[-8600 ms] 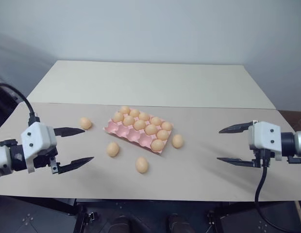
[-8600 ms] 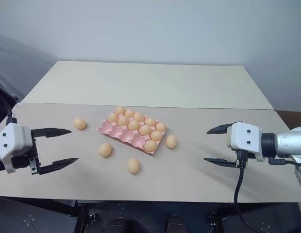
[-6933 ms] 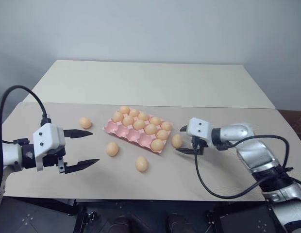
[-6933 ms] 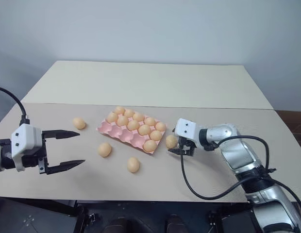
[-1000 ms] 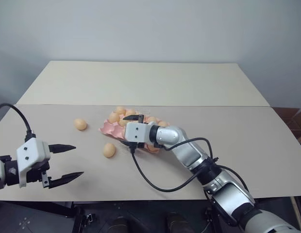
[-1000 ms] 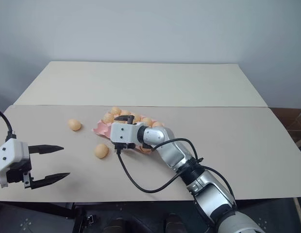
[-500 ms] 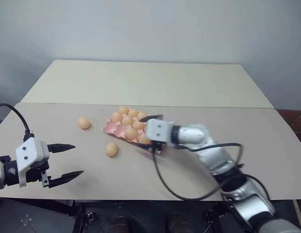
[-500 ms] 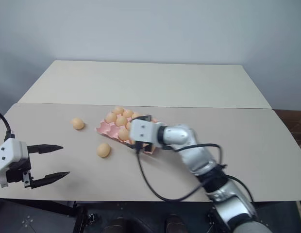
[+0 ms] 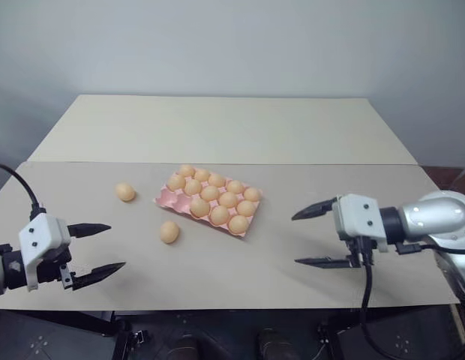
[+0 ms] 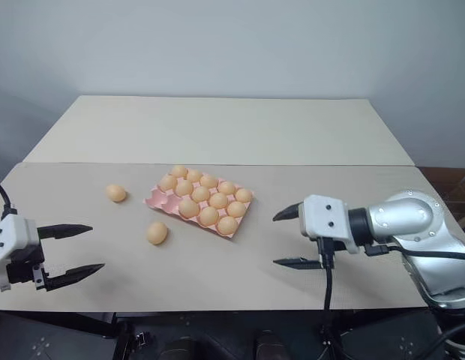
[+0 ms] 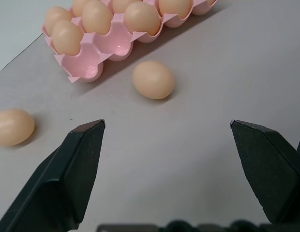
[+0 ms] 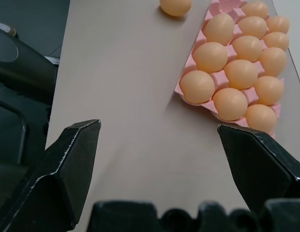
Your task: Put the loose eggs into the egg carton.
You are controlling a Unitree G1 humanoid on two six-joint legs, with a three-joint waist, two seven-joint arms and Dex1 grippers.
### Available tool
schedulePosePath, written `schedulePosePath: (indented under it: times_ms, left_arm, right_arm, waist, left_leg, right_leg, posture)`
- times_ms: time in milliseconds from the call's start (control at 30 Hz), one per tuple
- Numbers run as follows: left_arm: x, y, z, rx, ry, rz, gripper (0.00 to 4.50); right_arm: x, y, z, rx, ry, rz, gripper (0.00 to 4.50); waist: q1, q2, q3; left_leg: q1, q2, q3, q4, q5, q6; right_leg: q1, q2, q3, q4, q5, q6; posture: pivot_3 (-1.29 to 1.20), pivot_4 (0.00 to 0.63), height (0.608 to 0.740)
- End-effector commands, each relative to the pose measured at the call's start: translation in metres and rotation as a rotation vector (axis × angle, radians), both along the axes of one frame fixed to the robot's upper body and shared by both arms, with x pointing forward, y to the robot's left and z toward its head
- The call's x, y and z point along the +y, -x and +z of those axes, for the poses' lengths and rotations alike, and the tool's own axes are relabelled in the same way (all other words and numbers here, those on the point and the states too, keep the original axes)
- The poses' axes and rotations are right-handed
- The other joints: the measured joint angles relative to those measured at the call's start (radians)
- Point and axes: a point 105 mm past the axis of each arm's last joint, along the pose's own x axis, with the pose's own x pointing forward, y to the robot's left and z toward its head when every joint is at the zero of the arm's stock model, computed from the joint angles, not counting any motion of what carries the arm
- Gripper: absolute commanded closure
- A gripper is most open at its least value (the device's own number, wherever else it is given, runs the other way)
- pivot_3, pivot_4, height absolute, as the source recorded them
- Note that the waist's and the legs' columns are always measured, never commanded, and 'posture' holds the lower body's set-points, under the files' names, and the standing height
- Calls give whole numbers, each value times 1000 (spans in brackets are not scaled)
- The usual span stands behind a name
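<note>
**Left eye view: two eggs loose on the bench, both jaws wide and empty**

Left eye view shows the pink egg carton (image 9: 208, 204) lying at a slant near the middle of the beige bench (image 9: 217, 262), its long side running from far left to near right. Thirteen eggs sit in its cups; the two cups at its near left end are bare, as the left wrist view confirms. No brand, label or writing can be read on the carton, the eggs or the robot's parts.

Two loose eggs remain on the bench. The far loose egg (image 9: 125, 193) lies to the left of the carton, apart from it. The near loose egg (image 9: 169, 232) lies just off the carton's near left corner, close to the empty cups but not touching the tray.

The left gripper (image 9: 97, 247) hangs over the near left edge of the bench, its jaws spread wide and holding nothing, pointing right toward the near loose egg, well short of it. The right gripper (image 9: 306, 238) is at the right, well apart from the carton's near right end, pointing left; its jaws likewise stand wide apart with nothing between them. The right wrist view looks along the bench at the filled end of the carton.
</note>
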Motion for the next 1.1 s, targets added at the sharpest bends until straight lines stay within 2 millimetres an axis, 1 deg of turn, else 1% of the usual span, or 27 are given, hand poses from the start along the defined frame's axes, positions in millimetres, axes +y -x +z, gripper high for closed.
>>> schedulePosePath:
  times_ms: [33,233,333,433,500,633,767,933,1100]
  left_arm:
    - [-3,-3,1,-26,-10,-11,0]
    - [-4,-12,-1,-26,0,-8,0]
    - [-9,-18,-11,-7,11,13,0]
    - [-19,-23,-24,24,18,24,0]
    - [-28,-33,-30,17,47,52,0]
    - [-41,-53,-37,-19,57,112,0]
    - [-53,-60,-43,-23,63,102,0]
    - [-61,-69,-50,-15,71,97,0]
    - [-68,-85,-55,-27,107,122,0]
  right_arm:
    - [-1,3,10,-60,-8,-26,31]
    - [-3,4,7,-69,11,-39,31]
    - [-2,4,4,-81,18,-49,31]
    - [-1,-2,2,-103,20,-80,31]
    - [0,-5,2,-121,14,-93,31]
    - [3,-10,1,-135,-2,-112,31]
    - [5,-13,1,-148,-4,-125,31]
    - [7,-15,1,-159,-9,-132,31]
    - [8,-15,0,-167,-7,-141,31]
  waist:
    - [2,0,0]
    - [4,0,0]
    - [5,0,0]
    - [3,0,0]
    - [5,0,0]
    - [9,0,0]
    - [12,0,0]
    - [14,0,0]
    - [25,0,0]
  left_leg:
    - [0,0,0,0,0,0]
    - [0,0,0,0,0,0]
    - [-1,0,0,0,0,0]
    - [0,0,0,0,0,0]
    - [0,0,0,0,0,0]
    - [-1,-1,-1,1,0,0]
    - [-2,-1,-1,1,0,0]
    - [-1,-1,-1,1,0,0]
    - [-1,-1,-1,2,0,0]
  right_leg:
    - [0,0,0,0,0,0]
    - [0,0,0,0,0,0]
    - [0,0,0,-1,0,0]
    - [0,0,0,0,0,0]
    - [0,0,0,0,0,0]
    - [0,0,0,1,0,0]
    - [0,0,0,0,0,0]
    - [0,0,0,1,0,0]
    - [0,0,0,1,0,0]
  posture:
    - [0,150,740]
    - [0,150,740]
    - [0,150,740]
    - [0,150,740]
    - [0,150,740]
    - [0,150,740]
    - [0,150,740]
    - [0,150,740]
    - [0,150,740]
